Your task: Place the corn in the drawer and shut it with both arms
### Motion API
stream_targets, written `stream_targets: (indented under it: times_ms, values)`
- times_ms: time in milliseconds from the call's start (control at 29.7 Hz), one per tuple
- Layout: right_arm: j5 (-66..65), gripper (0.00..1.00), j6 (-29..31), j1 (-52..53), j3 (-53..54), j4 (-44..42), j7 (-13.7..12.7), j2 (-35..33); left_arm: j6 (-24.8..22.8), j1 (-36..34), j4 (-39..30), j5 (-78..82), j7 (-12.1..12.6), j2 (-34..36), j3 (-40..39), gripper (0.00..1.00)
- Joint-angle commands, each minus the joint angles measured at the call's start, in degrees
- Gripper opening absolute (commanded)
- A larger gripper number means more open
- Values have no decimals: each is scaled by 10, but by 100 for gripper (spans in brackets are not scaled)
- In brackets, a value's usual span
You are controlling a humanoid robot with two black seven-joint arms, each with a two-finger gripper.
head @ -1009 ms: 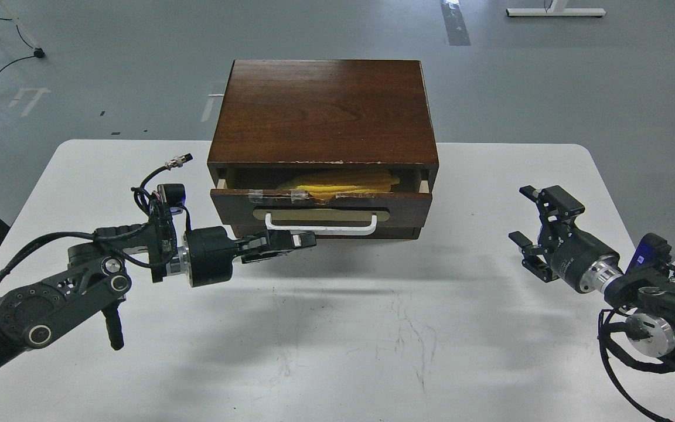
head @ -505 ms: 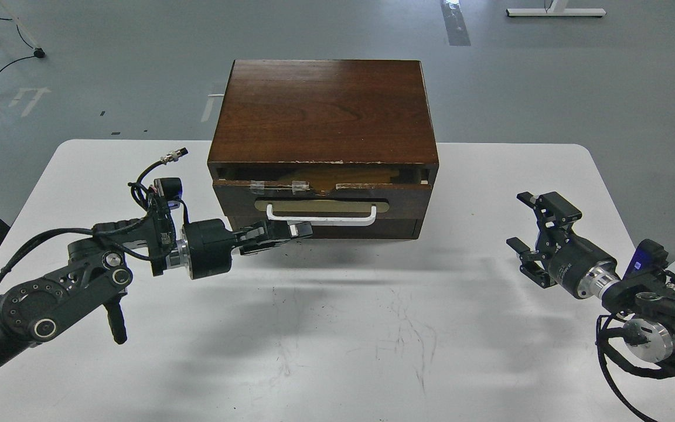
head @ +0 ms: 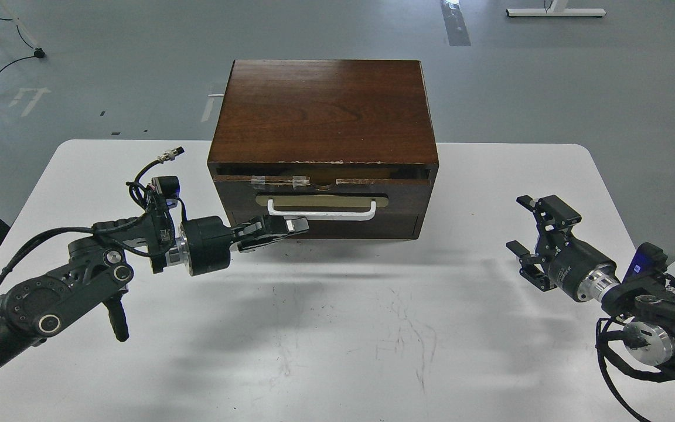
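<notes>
Drawer [head: 323, 202] nearly flush, just ahead of left tool [head: 290, 225]; tool pressed together, tips under handle [head: 321, 210]. Corn unseen, presumably inside. Right tool [head: 528, 231] spread, well apart to the right.

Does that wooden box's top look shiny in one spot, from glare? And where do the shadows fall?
Head view: no, the cabinet top is dark brown, with no pale glare spot. Soft, blurry-edged shadows fall on the white table in front of the drawer and under the left end effector. The picture is sharp throughout.
</notes>
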Motion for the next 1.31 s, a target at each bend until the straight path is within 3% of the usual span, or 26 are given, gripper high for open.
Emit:
stream_targets:
  times_ms: [0,740,875,1110,1144,1245,1278]
  values:
    - [0,100,0,-1,0,0,0,1,9,-7,7,0,0,-2,1,0]
    - [0,100,0,-5,0,1,0,1,25,-9,19,-5,0,-5,3,0]
    - [0,100,0,-5,2,0,0,1,0,-3,4,-12,0,4,13,0]
    - [0,100,0,-5,24,0,0,1,0,2,-54,-76,0,45,11,2]
    - [0,100,0,-5,30,0,0,2,0,2,-67,-108,0,56,10,24]
    - [0,100,0,-5,42,-1,0,5,0,4,-88,-168,0,76,9,60]
    - [0,100,0,-5,51,-1,0,6,0,11,-99,-212,0,89,5,98]
